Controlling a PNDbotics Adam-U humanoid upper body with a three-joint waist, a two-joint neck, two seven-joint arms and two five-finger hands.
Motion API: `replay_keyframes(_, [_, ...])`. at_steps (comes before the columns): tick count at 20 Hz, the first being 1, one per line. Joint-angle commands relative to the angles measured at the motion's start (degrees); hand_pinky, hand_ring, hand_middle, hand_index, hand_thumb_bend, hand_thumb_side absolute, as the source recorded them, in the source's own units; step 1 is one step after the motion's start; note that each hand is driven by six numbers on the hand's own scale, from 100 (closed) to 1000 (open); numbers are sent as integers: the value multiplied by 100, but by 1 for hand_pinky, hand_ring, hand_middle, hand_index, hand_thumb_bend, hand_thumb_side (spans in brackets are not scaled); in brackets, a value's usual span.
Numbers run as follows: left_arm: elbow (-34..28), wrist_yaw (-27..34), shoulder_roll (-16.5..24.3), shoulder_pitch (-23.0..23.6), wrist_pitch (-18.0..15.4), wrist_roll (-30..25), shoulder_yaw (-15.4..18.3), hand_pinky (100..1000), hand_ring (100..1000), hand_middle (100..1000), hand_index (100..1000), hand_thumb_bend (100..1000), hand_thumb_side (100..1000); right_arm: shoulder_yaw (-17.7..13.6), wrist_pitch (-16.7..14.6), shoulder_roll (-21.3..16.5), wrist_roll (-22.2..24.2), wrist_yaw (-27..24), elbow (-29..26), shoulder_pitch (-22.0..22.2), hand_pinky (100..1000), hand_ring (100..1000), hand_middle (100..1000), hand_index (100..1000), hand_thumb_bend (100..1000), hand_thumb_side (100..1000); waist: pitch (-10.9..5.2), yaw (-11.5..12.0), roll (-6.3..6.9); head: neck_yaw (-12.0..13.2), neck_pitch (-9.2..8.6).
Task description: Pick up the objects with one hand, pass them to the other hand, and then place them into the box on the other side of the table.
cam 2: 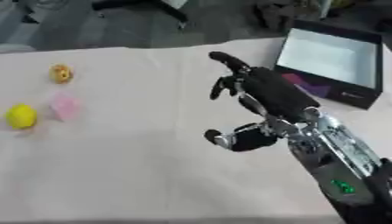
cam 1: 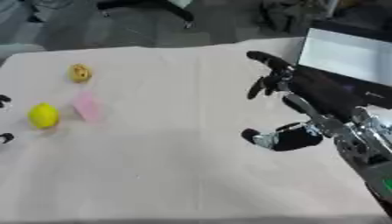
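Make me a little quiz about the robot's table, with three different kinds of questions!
1. True or false: the right hand is holding the yellow fruit.
2. Which thing lies nearest the yellow fruit? A) the pink object B) the box C) the right hand
3. Fill the gap: the box stands on the table's ____ side.

Key:
1. False. The hand hangs open over the middle of the table, holding nothing; the fruit lies far off on the left.
2. A. The pink object lies right beside it, with the small orange-yellow round object a bit farther back.
3. Right.

The left hand only peeks in at the left edge.
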Motion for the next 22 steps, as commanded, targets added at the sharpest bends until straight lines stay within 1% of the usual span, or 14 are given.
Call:
replay_keyframes(1, [186, -116, 120, -199, 17, 133, -64, 700, 637, 659, 842, 504, 129, -13, -17, -6, -31, -43, -120, -98, 575, 578, 1000, 636, 504, 313, -39, -27, 2, 76, -12])
replay_keyframes(6, [301, -294, -17, -354, -83, 110, -151, 699, 639, 657, 840, 494, 128, -4, -24, 21, -54, -64, -120, -123, 573, 578, 1000, 635, 503, 316, 4, -111, -10, 185, -12])
replay_keyframes(9, [318, -410, -84, -408, -71, 116, -184, 694, 635, 646, 833, 468, 110, -3, -25, 33, -69, -70, -120, -131, 572, 578, 1000, 635, 501, 323, 22, -160, -9, 296, -12])
replay_keyframes(11, [324, -514, -125, -421, -26, 160, -199, 686, 616, 624, 817, 406, 100, -3, -26, 39, -80, -71, -120, -132, 571, 577, 1000, 635, 501, 325, 26, -183, -3, 376, -12])
replay_keyframes(12, [327, -568, -145, -420, 9, 200, -205, 682, 610, 618, 810, 392, 100, -3, -26, 41, -84, -71, -120, -132, 572, 578, 1000, 635, 500, 326, 27, -194, 1, 404, -12])
replay_keyframes(13, [334, -620, -163, -415, 44, 249, -211, 675, 598, 606, 796, 348, 100, -3, -27, 42, -86, -70, -120, -132, 572, 578, 1000, 635, 500, 327, 26, -202, 4, 428, -12])
replay_keyframes(14, [343, -667, -177, -410, 74, 300, -217, 671, 590, 596, 785, 330, 100, -4, -27, 42, -88, -69, -120, -131, 572, 578, 1000, 635, 499, 328, 25, -208, 6, 446, -12])
replay_keyframes(17, [370, -796, -208, -382, 137, 465, -239, 647, 543, 540, 725, 228, 100, -6, -27, 41, -93, -67, -120, -126, 573, 578, 1000, 635, 495, 332, 15, -218, 11, 535, -12])
replay_keyframes(18, [380, -821, -214, -377, 150, 521, -241, 647, 543, 540, 725, 228, 100, -6, -28, 40, -92, -67, -120, -125, 573, 578, 1000, 635, 495, 332, 13, -218, 12, 550, -12])
replay_keyframes(19, [377, -828, -217, -376, 147, 574, -243, 630, 506, 495, 674, 159, 102, -8, -28, 38, -92, -66, -120, -125, 574, 579, 1000, 635, 492, 334, 8, -216, 11, 560, -12])
replay_keyframes(22, [193, -729, -179, -367, -13, 629, -259, 618, 482, 463, 634, 127, 104, -20, -28, 24, -89, -55, -120, -121, 576, 580, 1000, 636, 490, 335, -5, -194, 11, 555, -12])
